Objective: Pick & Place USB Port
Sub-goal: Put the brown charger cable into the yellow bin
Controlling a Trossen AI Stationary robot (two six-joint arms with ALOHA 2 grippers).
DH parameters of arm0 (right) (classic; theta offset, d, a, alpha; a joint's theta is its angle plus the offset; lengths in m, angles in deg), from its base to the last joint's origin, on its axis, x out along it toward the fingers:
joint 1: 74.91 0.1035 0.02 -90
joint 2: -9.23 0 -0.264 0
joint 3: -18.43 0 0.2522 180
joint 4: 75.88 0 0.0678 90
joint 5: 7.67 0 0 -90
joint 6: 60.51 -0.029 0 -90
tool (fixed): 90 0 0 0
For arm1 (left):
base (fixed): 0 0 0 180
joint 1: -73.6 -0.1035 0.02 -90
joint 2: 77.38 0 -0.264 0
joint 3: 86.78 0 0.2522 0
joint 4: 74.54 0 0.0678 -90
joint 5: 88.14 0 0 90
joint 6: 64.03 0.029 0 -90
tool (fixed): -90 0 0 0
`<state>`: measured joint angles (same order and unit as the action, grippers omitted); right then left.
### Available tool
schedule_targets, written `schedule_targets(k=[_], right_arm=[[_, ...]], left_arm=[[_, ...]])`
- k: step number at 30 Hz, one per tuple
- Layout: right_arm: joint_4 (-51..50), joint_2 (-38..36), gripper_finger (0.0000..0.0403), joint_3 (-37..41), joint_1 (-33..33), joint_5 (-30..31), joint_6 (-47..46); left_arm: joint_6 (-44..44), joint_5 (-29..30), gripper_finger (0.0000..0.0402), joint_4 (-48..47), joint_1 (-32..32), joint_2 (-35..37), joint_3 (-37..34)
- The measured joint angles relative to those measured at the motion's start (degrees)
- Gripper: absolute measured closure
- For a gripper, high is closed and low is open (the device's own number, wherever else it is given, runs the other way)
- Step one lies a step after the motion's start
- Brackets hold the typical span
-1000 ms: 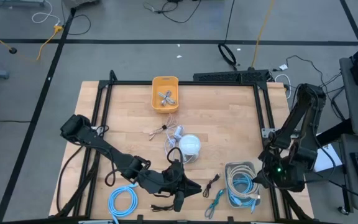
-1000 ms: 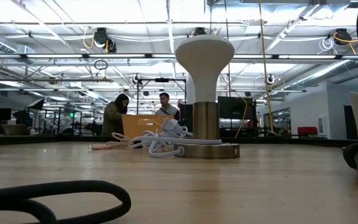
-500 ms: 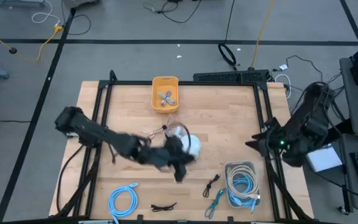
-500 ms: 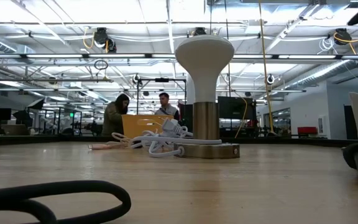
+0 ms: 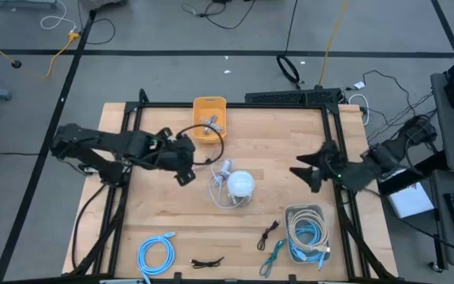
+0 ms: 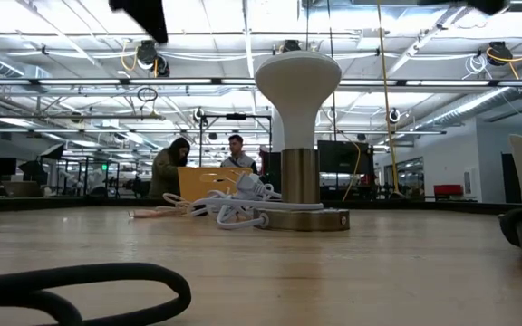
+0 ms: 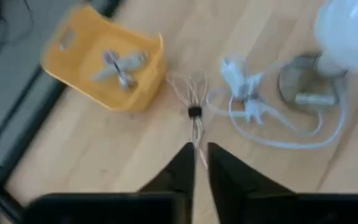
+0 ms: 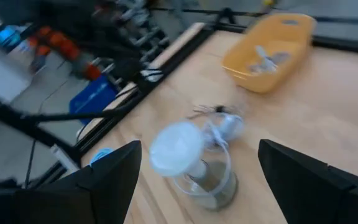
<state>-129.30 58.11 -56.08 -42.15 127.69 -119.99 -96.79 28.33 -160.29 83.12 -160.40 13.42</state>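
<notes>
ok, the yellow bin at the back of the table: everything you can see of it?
The yellow bin is a small open tray that looks like plastic, with rounded corners and low walls. It sits upright on the wooden table near the far edge, roughly centred. Inside lie a few small white-grey USB pieces in a loose pile. Neither gripper touches it; thin wires lie just beside it on the wood.

White lamp point(image 8: 180, 152) near yellow bin point(image 8: 270, 53)
</notes>
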Motion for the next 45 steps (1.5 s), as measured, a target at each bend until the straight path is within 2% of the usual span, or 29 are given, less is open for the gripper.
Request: schedule_targets(k=[4, 8, 14, 18, 24, 27, 35, 38, 41, 45], right_arm=[[8.8, 1.7, 0.0088, -0.2, -8.7, -10.7, 13.7], [7.9, 3.6, 0.0088, -1.5, -17.9, -18.9, 20.3], [8.1, 4.8, 0.0088, -1.8, -27.1, -30.5, 26.2], [9.1, 5.1, 0.0088, -1.8, -29.5, -33.7, 26.4], [15.7, 5.1, 0.0088, -1.8, -29.8, -33.5, 26.7], [18.5, 5.1, 0.0088, -1.8, -29.8, -33.6, 26.0], [18.5, 5.0, 0.0088, -1.2, -29.7, -33.6, 23.3], [19.3, 5.1, 0.0088, -0.2, -29.7, -33.5, 21.2], [23.2, 5.1, 0.0088, 1.7, -29.7, -33.5, 20.1], [29.4, 5.0, 0.0088, 3.9, -29.7, -33.6, 18.2]], left_arm=[[2.2, -5.2, 0.0279, 9.3, -4.3, -1.0, -8.0], [2.3, -6.9, 0.0223, 16.6, -7.8, -1.3, -16.7], [0.8, -12.1, 0.0198, 28.1, -11.8, -1.2, -28.4], [2.5, -16.1, 0.0209, 36.3, -14.2, -1.3, -32.7], [5.3, -17.1, 0.0234, 44.8, -16.9, -1.2, -36.2], [5.5, -19.9, 0.0237, 50.3, -18.4, -2.8, -38.3], [8.3, -26.4, 0.0214, 55.3, -19.0, -11.4, -39.2], [8.0, -26.4, 0.0222, 55.8, -19.0, -12.9, -39.1], [6.6, -25.2, 0.0267, 55.4, -19.0, -13.1, -39.0], [5.7, -25.3, 0.0376, 53.9, -19.2, -11.5, -39.1]])
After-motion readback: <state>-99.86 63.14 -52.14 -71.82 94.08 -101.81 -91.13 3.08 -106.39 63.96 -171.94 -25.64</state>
